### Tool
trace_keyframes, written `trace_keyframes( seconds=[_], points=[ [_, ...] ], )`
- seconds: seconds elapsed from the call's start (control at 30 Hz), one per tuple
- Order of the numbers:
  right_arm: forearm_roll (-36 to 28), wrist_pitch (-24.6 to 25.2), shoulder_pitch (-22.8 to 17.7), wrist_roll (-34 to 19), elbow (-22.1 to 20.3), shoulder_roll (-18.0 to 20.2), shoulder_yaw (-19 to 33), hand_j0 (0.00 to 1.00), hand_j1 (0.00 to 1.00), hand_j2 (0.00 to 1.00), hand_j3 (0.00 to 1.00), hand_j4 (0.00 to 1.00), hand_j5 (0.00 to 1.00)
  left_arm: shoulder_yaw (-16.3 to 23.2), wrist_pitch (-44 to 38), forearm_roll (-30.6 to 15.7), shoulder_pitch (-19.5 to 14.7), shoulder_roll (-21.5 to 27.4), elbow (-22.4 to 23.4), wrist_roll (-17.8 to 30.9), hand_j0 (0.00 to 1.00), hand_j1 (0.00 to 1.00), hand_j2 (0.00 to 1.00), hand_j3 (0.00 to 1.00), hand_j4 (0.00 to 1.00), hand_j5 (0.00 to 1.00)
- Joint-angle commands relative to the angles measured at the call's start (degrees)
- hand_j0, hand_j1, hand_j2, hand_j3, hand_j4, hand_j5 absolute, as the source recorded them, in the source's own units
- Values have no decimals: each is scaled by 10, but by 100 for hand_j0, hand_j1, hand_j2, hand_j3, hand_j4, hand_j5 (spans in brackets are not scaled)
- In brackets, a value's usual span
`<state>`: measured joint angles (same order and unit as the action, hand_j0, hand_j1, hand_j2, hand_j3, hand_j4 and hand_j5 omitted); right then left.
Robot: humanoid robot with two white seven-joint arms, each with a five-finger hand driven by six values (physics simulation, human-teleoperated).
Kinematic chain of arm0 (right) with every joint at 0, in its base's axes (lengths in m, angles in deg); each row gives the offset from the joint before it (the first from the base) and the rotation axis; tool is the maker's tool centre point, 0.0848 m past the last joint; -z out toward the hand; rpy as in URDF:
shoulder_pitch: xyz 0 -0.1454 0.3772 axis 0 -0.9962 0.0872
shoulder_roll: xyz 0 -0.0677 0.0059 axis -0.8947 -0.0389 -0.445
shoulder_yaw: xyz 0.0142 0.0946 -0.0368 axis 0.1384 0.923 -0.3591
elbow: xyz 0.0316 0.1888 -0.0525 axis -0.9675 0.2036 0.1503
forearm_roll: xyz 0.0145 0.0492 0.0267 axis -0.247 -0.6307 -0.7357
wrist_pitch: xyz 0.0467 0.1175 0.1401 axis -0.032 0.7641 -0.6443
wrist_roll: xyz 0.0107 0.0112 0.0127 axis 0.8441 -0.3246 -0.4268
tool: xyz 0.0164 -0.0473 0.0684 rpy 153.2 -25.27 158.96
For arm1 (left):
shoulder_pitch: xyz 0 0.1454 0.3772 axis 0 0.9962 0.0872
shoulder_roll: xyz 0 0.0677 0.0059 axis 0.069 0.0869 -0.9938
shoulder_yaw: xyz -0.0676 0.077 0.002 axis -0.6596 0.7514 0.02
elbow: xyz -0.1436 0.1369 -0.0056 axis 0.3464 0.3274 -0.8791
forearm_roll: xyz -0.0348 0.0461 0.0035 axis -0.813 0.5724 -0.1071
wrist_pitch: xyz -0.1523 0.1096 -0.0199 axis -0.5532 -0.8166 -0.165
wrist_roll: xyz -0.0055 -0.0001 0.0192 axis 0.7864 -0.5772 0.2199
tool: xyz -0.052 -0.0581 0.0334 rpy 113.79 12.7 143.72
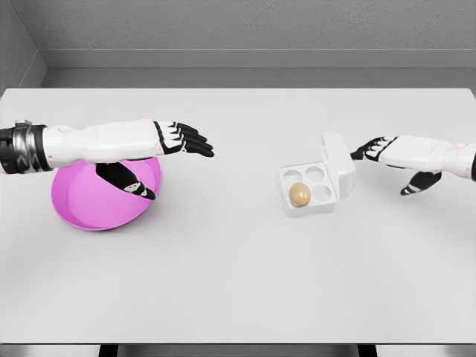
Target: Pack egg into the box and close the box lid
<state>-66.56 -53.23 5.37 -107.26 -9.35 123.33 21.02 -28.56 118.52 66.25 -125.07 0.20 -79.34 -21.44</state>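
As the egg is already seated in the box on the worktop, the raised lid should be tipped to the left gently by the right hand, fingers released, while the left hand, fingers likewise released, is held over the bowl.

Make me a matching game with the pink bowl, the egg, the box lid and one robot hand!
Things:
1. round pink plastic bowl
2. small brown egg
3. white box lid
4. right robot hand

States:
A. sits in a cup of the white egg box
B. stands open
C. lies under the left robot hand
D. reaches toward the lid

Pairs: 1-C, 2-A, 3-B, 4-D
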Motion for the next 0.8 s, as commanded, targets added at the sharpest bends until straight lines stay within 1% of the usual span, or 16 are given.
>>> trace_keyframes(
  seconds=[0.0,0.07,0.17,0.27,0.4,0.47,0.53,0.57,0.6,0.63,0.67,0.73,0.77],
  points=[
    [-4,2,0,0,-15,4,1,100,100,100,100,100,100,0,-2,-4,0,2,1,0,100,100,100,100,100,100],
    [-4,2,-1,0,-34,13,3,100,100,100,100,100,100,0,-2,-4,0,3,2,0,100,100,100,100,100,100],
    [-4,2,-1,0,-53,16,3,100,100,100,100,100,100,0,-2,-3,0,2,4,0,100,100,100,100,100,100],
    [-5,2,-1,0,-82,19,4,100,100,100,100,100,100,0,-2,-3,0,1,4,0,100,100,100,100,100,100],
    [-12,2,-1,0,-101,21,5,100,100,100,100,100,100,2,-2,-3,0,1,4,0,100,100,100,100,100,100],
    [-12,2,-2,0,-101,14,4,100,100,100,100,100,100,4,-2,-3,0,1,4,0,100,100,100,100,100,100],
    [-12,2,0,0,-101,22,7,100,100,100,100,100,100,4,-2,-3,0,1,5,0,100,100,100,100,100,100],
    [-12,2,-4,0,-99,23,40,100,100,100,100,100,100,4,-2,-3,0,2,5,0,100,100,100,100,100,100],
    [-13,2,-6,0,-95,24,54,100,100,100,100,100,100,3,-2,-3,1,3,5,0,100,100,100,100,100,100],
    [-13,2,-11,0,-86,34,63,100,100,100,100,100,100,2,-2,-3,1,3,5,0,100,100,100,100,100,100],
    [-13,2,-21,0,-76,34,78,100,100,100,100,100,100,1,-2,-4,2,3,4,0,100,100,100,100,100,100],
    [-13,2,-23,0,-63,33,80,100,100,100,100,100,100,1,-2,-4,2,3,4,0,100,100,100,100,100,100],
    [-13,2,-23,0,-47,31,79,100,100,100,100,100,100,0,-2,-4,2,3,4,0,100,100,100,100,100,100]
  ],
)
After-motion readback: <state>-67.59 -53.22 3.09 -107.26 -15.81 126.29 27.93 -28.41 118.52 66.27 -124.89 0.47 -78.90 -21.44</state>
